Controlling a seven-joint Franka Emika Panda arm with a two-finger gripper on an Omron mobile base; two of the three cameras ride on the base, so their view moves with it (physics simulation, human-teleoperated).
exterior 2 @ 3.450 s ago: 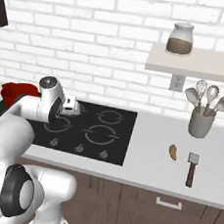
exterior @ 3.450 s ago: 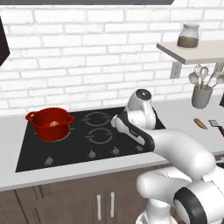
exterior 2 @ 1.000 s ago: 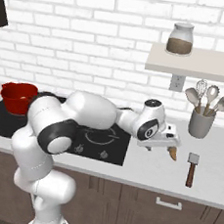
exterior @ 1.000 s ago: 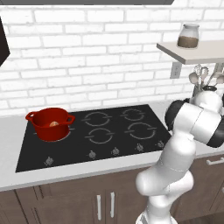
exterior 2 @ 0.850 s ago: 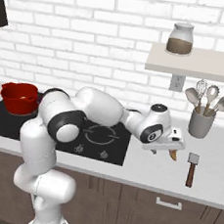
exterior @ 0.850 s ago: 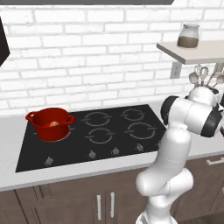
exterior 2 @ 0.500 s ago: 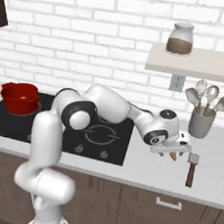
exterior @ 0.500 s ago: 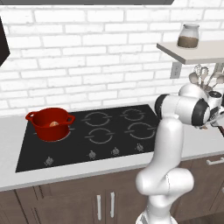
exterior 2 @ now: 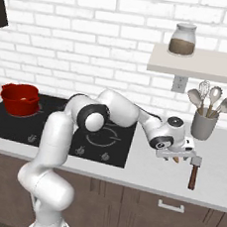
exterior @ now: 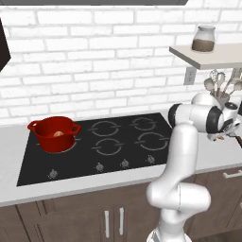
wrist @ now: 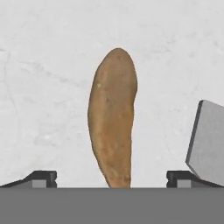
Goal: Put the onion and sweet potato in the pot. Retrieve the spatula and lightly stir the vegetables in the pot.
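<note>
Pale counter lies under the sweet potato, centred between the spread, empty gripper tips. Beside it the spatula blade is cut off. Far left, the pot holds what looks like the onion.

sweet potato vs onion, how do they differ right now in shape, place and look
The sweet potato is long and tapered; the onion is a small round lump. The sweet potato lies on the pale counter beside the spatula, between the open claw's fingertips; the onion already sits inside the red pot on the stove. The sweet potato is brownish-orange, the onion paler tan. Both are small vegetables.
</note>
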